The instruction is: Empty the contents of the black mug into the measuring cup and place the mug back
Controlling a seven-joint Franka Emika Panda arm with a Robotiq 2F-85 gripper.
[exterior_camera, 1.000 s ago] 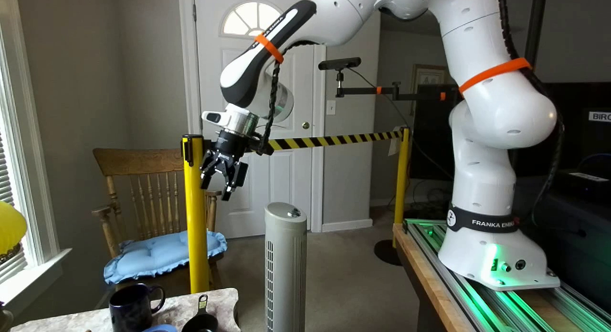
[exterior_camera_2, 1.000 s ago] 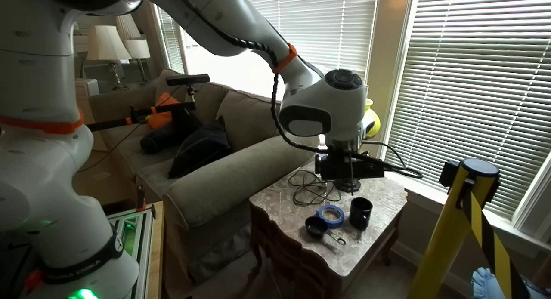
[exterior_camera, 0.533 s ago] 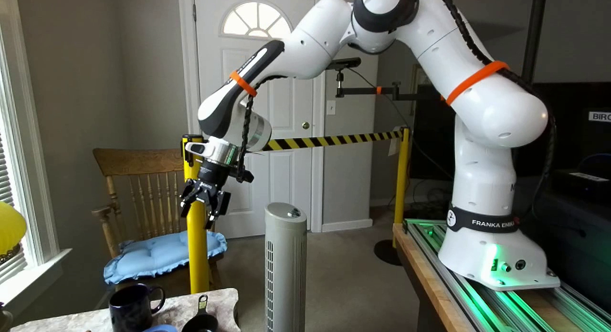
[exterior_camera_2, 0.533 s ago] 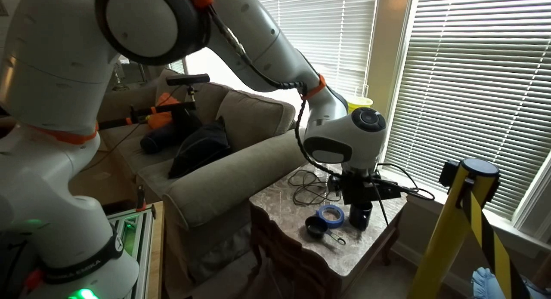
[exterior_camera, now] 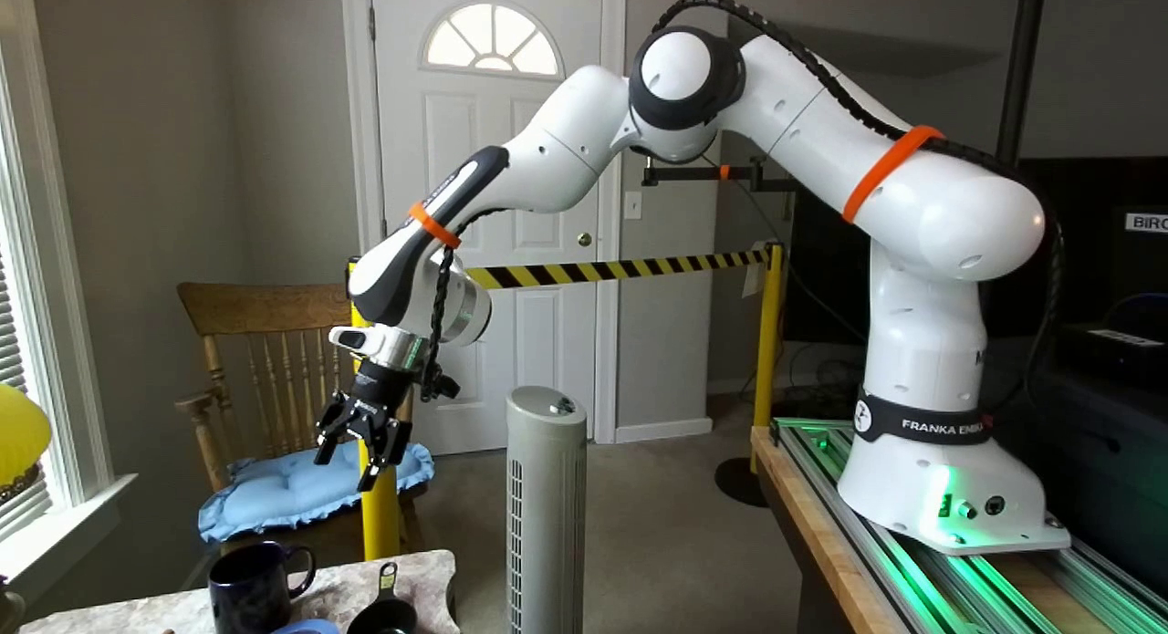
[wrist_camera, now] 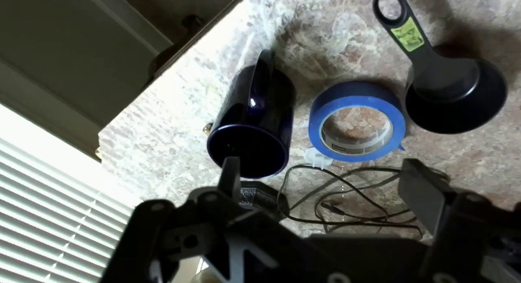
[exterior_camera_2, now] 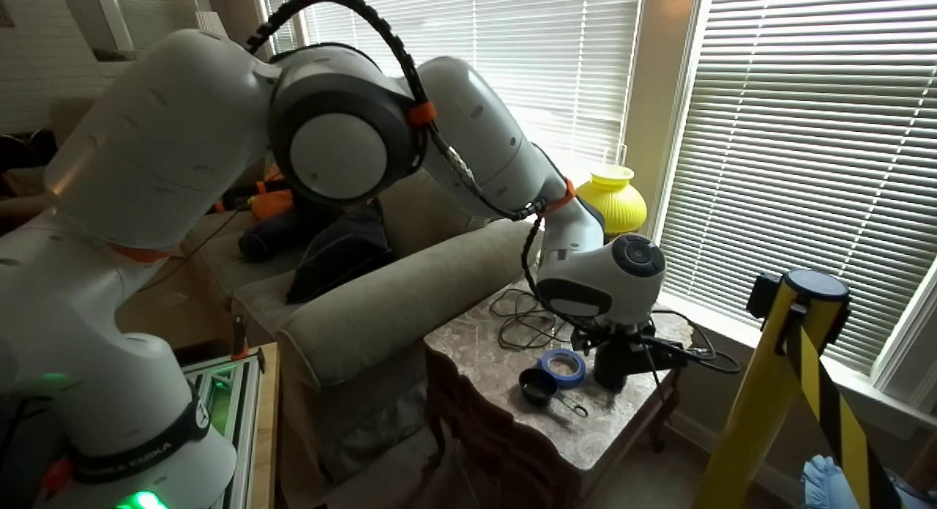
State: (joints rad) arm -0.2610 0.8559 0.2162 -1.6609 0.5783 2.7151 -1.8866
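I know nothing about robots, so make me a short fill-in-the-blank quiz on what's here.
The roll of tape is coloured ____.
In the wrist view, it sits in the gap ____ the black mug and the measuring cup.
The fingers are ____ rather than shut.
The striped barrier is black and ____.
Missing words: blue; between; open; yellow.

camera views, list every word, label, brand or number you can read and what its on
"FRANKA EMI", then unclear: base band
"BIR", next letter cut off: white label, right edge of an exterior view
Blurred, unreadable: yellow-green sticker on the measuring cup
Too small: print inside the tape
Too small: print along the forearm
Too small: white strip below the "BIR" label
Mostly turned away: print on the column above the base band
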